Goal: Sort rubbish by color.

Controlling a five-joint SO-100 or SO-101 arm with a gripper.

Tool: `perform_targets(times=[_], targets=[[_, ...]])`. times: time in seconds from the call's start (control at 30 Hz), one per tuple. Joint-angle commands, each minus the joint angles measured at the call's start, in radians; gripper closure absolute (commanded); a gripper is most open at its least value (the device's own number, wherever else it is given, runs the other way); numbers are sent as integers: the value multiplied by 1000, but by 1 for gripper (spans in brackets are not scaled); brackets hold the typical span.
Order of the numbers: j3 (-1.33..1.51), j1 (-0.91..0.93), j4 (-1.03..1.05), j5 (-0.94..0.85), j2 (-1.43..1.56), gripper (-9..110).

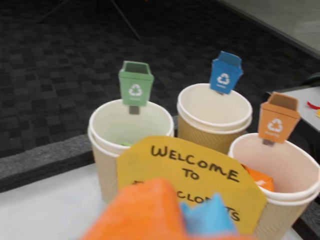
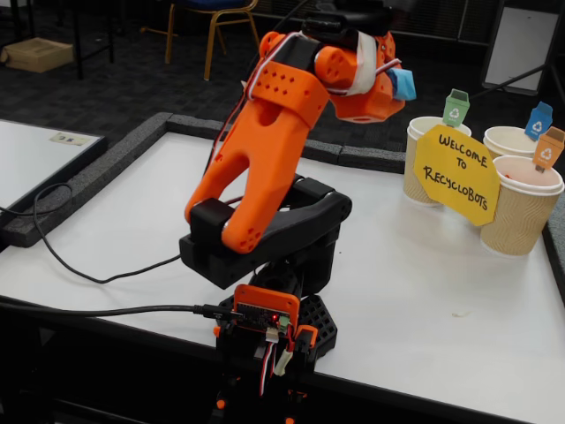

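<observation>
Three paper cups stand on the white table (image 2: 415, 291) behind one yellow sign (image 1: 192, 175). In the wrist view, left to right: the cup with the green tag (image 1: 131, 134) shows a sliver of a green wad (image 1: 126, 144) at its inner wall; the cup with the blue tag (image 1: 215, 117) shows no contents; the cup with the orange tag (image 1: 280, 175) holds one orange wad (image 1: 260, 178). One light blue wad (image 2: 403, 84) sits pinched between the closed jaws of the orange gripper (image 2: 395, 86), raised just short of the cups.
</observation>
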Motion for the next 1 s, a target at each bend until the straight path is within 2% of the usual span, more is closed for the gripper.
perform_targets(times=[0.0, 0.17, 0.3, 0.57, 0.97], targets=[[-28, 28, -38, 18, 3, 101], [-72, 25, -87, 18, -87, 101], [-181, 55, -178, 18, -339, 101], [-614, 124, -328, 18, -940, 101], [-1187, 169, -348, 3, -1569, 101]])
